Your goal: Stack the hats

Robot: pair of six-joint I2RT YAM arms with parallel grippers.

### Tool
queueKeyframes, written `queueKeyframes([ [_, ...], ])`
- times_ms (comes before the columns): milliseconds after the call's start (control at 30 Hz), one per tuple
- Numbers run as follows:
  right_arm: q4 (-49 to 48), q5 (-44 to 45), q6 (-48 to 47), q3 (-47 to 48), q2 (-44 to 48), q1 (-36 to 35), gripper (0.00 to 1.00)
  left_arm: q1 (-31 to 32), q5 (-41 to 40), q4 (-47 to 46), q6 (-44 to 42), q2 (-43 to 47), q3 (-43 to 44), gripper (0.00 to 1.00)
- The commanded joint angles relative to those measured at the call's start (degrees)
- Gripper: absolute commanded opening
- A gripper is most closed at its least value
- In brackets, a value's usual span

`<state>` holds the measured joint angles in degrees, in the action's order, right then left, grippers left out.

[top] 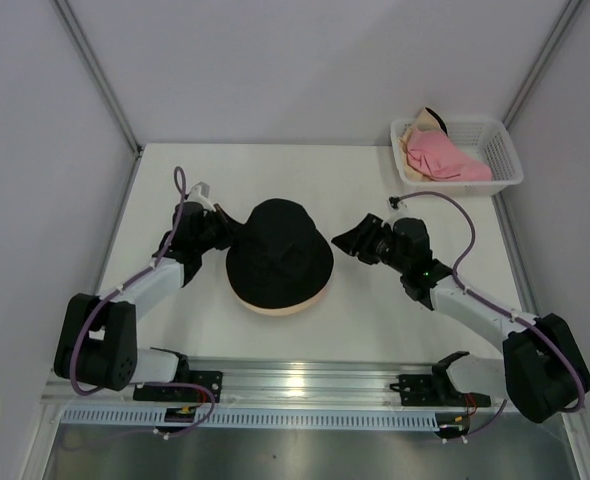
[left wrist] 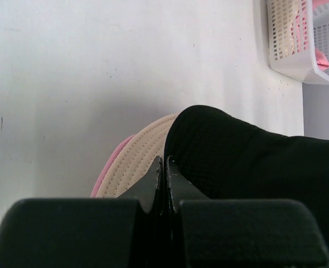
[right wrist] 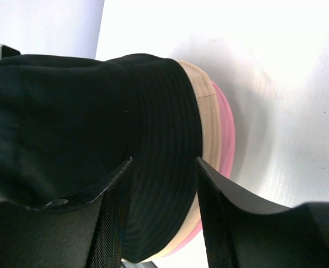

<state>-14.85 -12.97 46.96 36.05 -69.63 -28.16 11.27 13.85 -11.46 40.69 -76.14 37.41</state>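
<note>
The black bucket hat (top: 279, 250) caps a cream-beige hat (top: 275, 308) and a pink one (right wrist: 227, 134) mid-tabletop (top: 375, 320), but this placement is still under way. The left end effector (left wrist: 164, 164) is pinched together on the black hat's brim; the right end effector (right wrist: 163, 167) is partly open beside it. The next move likely means closing the right end effector on the black hat's brim too

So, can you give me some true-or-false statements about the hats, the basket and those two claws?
1. The black hat tops the pile. True.
2. The white basket is empty. False: a pink hat lies in it.
3. The right gripper is open. True.
4. The left gripper is wide open. False: it is shut.
5. A cream hat lies under the black hat. True.
</note>
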Motion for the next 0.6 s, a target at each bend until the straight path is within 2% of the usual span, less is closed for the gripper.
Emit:
queueKeyframes([
  [0,-6.66,-0.12,0.15,-2.03,-2.26,0.13,0.52,-0.28,0.83,-4.27,-2.54,-1.64,2.76,0.01],
  [233,-13.61,-4.43,2.87,-3.27,-8.33,-0.23,0.51,-0.28,2.15,-6.64,-2.89,-2.43,3.02,0.01],
  [433,-15.64,-3.46,4.1,-2.92,-9.12,-3.38,0.51,-0.28,2.06,-4.97,-3.25,-2.09,3.99,0.01],
  [567,-16.79,-3.29,4.89,-3.01,-10.0,-4.71,0.47,-0.28,1.62,-4.8,-3.07,-1.47,3.29,0.01],
])
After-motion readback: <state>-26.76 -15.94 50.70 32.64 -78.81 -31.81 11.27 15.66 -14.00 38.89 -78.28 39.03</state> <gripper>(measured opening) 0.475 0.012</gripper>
